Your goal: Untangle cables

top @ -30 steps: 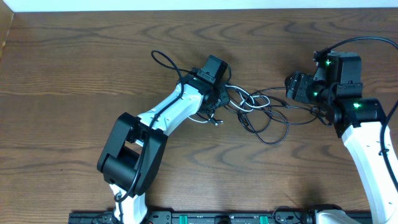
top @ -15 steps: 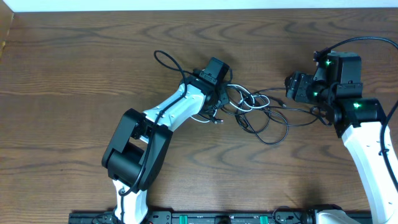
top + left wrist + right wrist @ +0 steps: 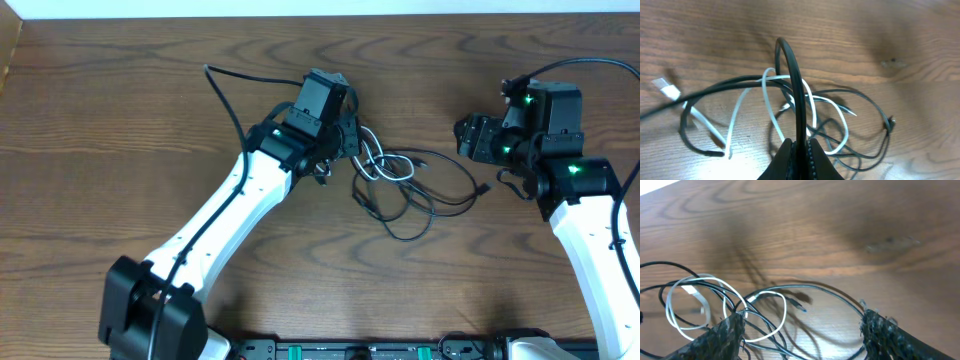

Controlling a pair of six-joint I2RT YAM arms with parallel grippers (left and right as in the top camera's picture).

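The cables lie in one tangle on the wooden table point(image 3: 120, 140): thin black cables point(image 3: 412, 200) loop around a thinner white cable point(image 3: 383, 168). My left gripper point(image 3: 342, 140) is at the tangle's left end. In the left wrist view it point(image 3: 801, 151) is shut on a black cable point(image 3: 796, 90) that arches up in front of it, above the white loops point(image 3: 771, 102). My right gripper point(image 3: 468, 137) is open and empty just right of the tangle. In the right wrist view its fingers point(image 3: 802, 330) straddle black loops point(image 3: 805, 287) and the white cable point(image 3: 690, 300).
The left arm's own thick black wire point(image 3: 225, 95) arcs over the table behind the arm. A white plug point(image 3: 666, 90) lies at the tangle's edge. A black plug end point(image 3: 483, 187) lies loose below the right gripper. The table's back edge point(image 3: 320, 12) is near.
The left gripper has moved back and up with the black cable, dragging the tangle leftward. The strand that ran toward the right gripper now lies slack. The right arm has hardly moved.
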